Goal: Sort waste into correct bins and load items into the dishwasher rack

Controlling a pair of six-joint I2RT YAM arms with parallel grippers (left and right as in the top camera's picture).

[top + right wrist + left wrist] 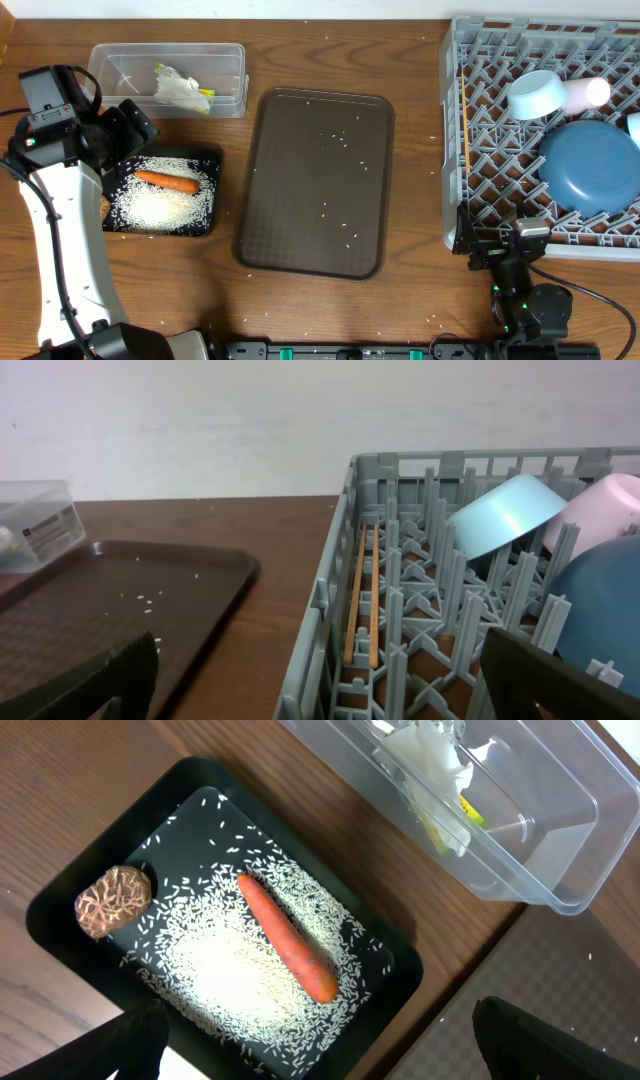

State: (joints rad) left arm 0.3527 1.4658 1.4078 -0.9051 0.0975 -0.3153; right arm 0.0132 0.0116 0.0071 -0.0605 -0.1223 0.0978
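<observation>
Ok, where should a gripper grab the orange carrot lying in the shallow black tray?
Mid-length, from straight above, jaws straddling its width: the orange carrot lies flat on loose white rice grains, clear of the walls of the shallow black tray.

Open from above across the brown serving tray [315, 180], flat and nearly bare, and along the strip of bare table [420, 150] between it and the dishwasher rack [478, 130]. Blocked across the rack's middle and right by a pale bowl [536, 93], a pinkish cup [585, 92] and the dark-blue plate [590, 165], with upright pegs [432, 495] throughout and the chopsticks [360, 595] flat along the left wall. Crowded at left: carrot [167, 181] and rice heap [160, 207] across the black tray [216, 190], left hand [320, 1025] and its arm [60, 230] overhanging the tray's left edge, clear tub [120, 60] just behind, tissue [178, 85] and wrapper [205, 97] at mid-tub.
</observation>
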